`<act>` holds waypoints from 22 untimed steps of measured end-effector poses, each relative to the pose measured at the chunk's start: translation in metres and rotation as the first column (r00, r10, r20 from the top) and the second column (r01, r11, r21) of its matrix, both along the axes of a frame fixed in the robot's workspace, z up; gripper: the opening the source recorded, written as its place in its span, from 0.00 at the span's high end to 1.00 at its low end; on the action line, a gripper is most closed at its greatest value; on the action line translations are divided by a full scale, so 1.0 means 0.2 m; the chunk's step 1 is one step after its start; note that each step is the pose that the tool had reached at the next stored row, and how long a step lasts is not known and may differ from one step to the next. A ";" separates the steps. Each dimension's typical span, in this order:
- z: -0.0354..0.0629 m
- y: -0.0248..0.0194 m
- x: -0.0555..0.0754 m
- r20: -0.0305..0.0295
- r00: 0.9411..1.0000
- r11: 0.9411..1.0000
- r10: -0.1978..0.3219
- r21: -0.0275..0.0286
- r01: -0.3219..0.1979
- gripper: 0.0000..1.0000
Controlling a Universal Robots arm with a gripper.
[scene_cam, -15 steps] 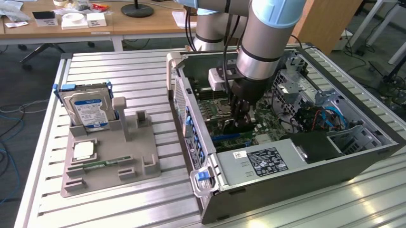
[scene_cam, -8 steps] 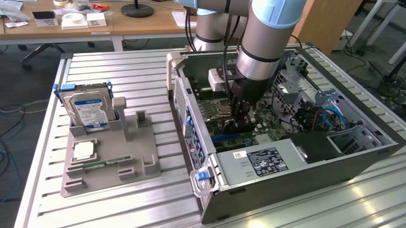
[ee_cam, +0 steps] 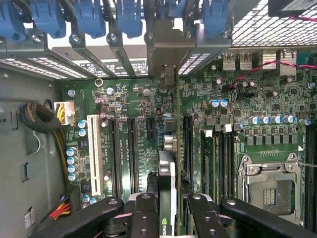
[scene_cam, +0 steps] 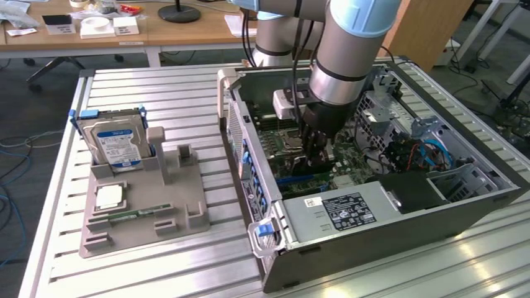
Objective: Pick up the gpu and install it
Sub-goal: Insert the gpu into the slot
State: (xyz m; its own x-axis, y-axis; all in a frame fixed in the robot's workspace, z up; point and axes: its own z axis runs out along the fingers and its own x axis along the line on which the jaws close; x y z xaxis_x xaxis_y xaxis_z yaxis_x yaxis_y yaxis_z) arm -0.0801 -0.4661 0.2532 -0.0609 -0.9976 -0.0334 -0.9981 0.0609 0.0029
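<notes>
So the arm is reaching down into the open computer case, which is lying on its side on the slatted metal surface. The tool is clamped on the gpu, one black finger on each side of the card. In the wrist view the card is held edge-on, so it's just a thin strip with a green logo on it, running from between the fingers up toward its silver end bracket at the back wall of the case. That bracket sits in line with the row of blue slot latches. The card is down over the green motherboard, right among the long expansion slots: there's a white slot and a couple of black ones off to one side of it. I can't tell if the card's edge is actually in a slot or just hovering above it.

The empty CPU socket is near the card on the other side.

In the exterior view the tool is deep inside the case, above the board. Over on the exterior view's left, well apart from the case, a grey holder tray still has the blue-labelled hard drive standing in it and a small green memory stick lying flat near its front.
</notes>
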 end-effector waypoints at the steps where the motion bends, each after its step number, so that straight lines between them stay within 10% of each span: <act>1: 0.000 0.000 0.00 0.000 1.000 1.000 0.000 0.000 0.000 0.73; 22: -0.011 -0.015 -0.02 0.000 1.000 1.000 0.000 0.000 0.000 0.73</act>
